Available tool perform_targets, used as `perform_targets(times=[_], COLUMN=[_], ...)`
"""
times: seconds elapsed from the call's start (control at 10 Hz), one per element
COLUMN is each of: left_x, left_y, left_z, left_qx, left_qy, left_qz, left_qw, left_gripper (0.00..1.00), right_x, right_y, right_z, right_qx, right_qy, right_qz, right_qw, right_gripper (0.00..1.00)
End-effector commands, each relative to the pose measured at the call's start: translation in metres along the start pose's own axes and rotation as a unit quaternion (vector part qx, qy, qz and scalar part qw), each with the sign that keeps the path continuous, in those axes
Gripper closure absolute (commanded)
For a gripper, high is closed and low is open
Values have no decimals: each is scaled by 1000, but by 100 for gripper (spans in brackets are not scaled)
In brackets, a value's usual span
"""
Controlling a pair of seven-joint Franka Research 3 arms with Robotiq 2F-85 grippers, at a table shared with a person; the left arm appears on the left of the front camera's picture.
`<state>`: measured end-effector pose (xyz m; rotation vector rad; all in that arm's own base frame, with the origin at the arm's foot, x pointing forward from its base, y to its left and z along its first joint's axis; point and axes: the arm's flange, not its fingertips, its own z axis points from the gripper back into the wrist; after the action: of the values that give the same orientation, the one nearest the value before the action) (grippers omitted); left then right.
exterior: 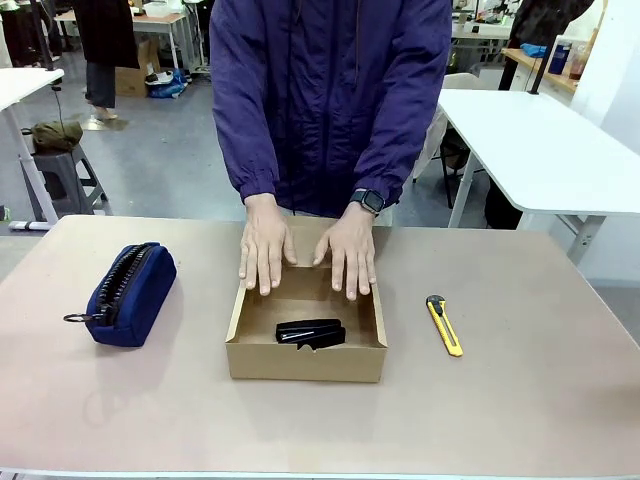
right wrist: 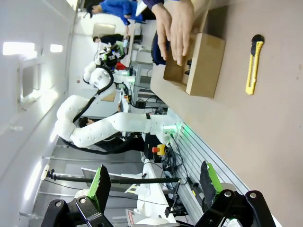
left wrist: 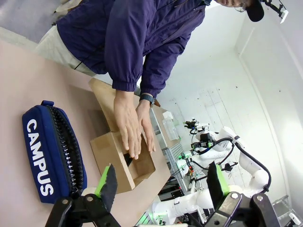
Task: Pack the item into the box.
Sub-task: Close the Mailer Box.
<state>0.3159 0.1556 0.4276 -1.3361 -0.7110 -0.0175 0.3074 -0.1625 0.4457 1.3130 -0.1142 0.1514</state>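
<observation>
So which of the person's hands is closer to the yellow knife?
Their left hand, with the watch, rests on the box toward the knife. Their right hand rests beside it, farther off.

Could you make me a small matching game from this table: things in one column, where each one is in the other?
Things:
1 stapler
2 pouch
3 knife
4 hands

Places:
A right of the box
B resting on the box's far flap
C inside the box
D left of the box

Pairs: 1-C, 2-D, 3-A, 4-B
</observation>
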Motion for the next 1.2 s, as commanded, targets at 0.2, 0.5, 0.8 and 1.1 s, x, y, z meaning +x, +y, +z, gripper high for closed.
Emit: perform_targets(times=[0.2, 0.5, 0.8, 1.1], left_x=[-3, -1, 3, -1], left_y=[-1, -2, -13, -19], left_z=[-2, -7, -69, -152], left_qx=[-10, -16, -60, -45], left_qy=[-6, -1, 31, 91], left_qz=[-10, 5, -18, -50], left_qw=[1000, 1000, 998, 994], left_gripper=[0, 0, 0, 0], right_x=[2, 6, 46, 98], right_y=[1, 4, 26, 40], right_z=[0, -9, -63, -132], right_qx=[9, -8, -67, -84], right_qy=[-4, 11, 27, 63], right_qz=[14, -2, 17, 57], right_qw=[1000, 1000, 997, 993], right_gripper=[0, 0, 0, 0])
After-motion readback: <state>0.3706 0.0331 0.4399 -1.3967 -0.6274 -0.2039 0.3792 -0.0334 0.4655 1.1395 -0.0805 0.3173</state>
